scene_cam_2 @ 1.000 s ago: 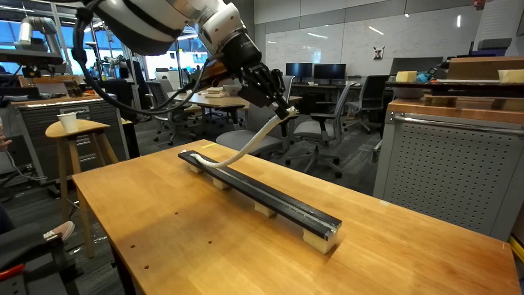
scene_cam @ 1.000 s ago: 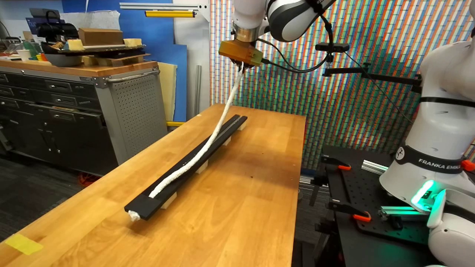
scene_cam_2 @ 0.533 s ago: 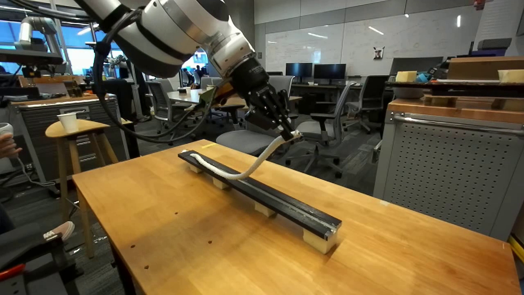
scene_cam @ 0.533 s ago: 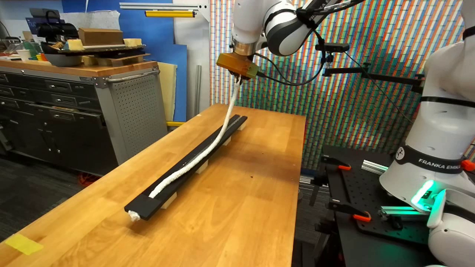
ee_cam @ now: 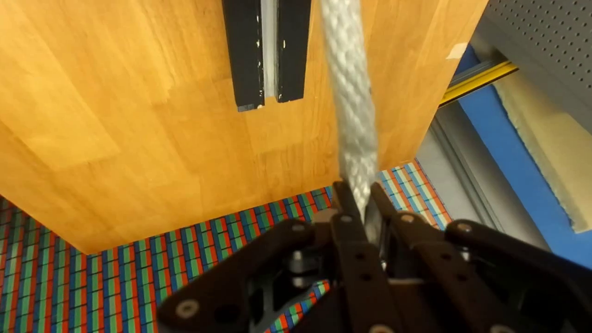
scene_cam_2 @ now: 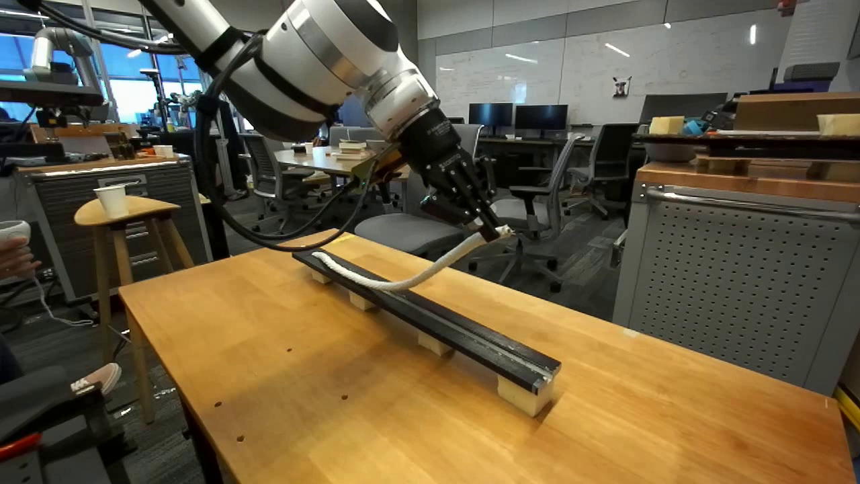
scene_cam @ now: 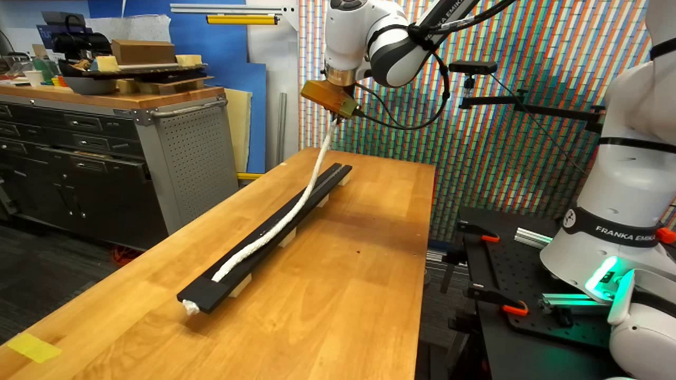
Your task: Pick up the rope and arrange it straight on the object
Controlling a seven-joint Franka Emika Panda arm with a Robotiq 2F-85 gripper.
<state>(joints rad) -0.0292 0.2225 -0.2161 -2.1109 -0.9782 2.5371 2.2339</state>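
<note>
Tabletop (scene_cam: 343, 295), wooden, carries grooved black rail (scene_cam_2: 443, 320). White braided rope (ee_cam: 355, 101) runs from rail's capped end, sags along rail, then curves up clear of it to your gripper (ee_cam: 360, 192). Your jaws stand narrow, pinched on rope just short of its raised tip. Pale blocks (scene_cam_2: 525, 394) prop rail from underneath. Yellow tape strip (scene_cam: 34, 347) lies flat on tabletop by its edge.

1. We see white braided rope (ee_cam: 350, 88) in the black gripper (ee_cam: 360, 190).
2. Below the gripper, we see a bar (ee_cam: 293, 51), black, grey down the middle.
3. We find the table (ee_cam: 162, 115) grained honey-brown.
4. Behind the gripper, we see a backdrop (scene_cam: 486, 163) striped red, green, blue, white.
</note>
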